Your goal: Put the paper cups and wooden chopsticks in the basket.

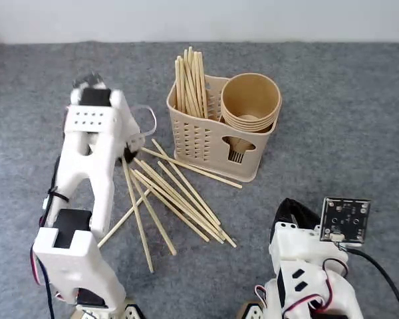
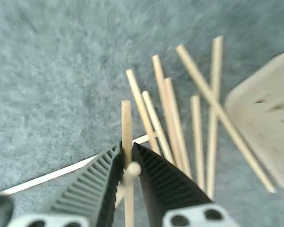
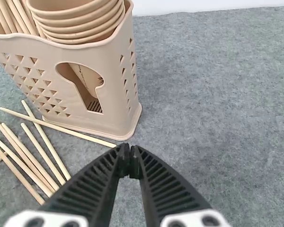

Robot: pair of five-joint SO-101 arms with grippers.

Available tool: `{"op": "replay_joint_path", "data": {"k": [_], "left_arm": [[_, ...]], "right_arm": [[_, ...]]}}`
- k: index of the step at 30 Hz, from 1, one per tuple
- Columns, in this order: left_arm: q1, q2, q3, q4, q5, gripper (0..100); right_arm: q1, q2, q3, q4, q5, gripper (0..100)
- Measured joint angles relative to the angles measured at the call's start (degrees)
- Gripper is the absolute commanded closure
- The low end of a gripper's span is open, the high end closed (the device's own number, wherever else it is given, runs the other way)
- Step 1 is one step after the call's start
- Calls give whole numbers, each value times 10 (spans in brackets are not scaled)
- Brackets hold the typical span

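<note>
left gripper [image 2: 128,158]: pinches one wooden chopstick [image 2: 126,123] | right gripper [image 3: 130,160]: jaws pressed together | perforated plastic basket [image 1: 203,143]: ~five nested paper cups [image 1: 251,100], upright chopstick bundle [image 1: 189,83] | ~ten loose chopsticks [image 1: 179,198] on grey felt [image 1: 332,133]

basket [image 2: 270,123] — blurred, cut off at edge | paper cups [image 3: 75,19] — rims cut off
</note>
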Motion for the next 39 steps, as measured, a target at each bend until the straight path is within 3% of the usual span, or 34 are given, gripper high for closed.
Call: {"op": "replay_joint_path", "data": {"k": [16,24,30,39], "left_arm": [[4,0,-420,19,0,988],[47,5,-640,20,0,988],[65,7,-673,-35,-3,988],[65,84,-673,-192,-76,988]], "right_arm": [[0,0,0,0,0,990],[0,0,0,0,0,990],[0,0,0,0,0,990],[0,0,0,0,0,990]]}}
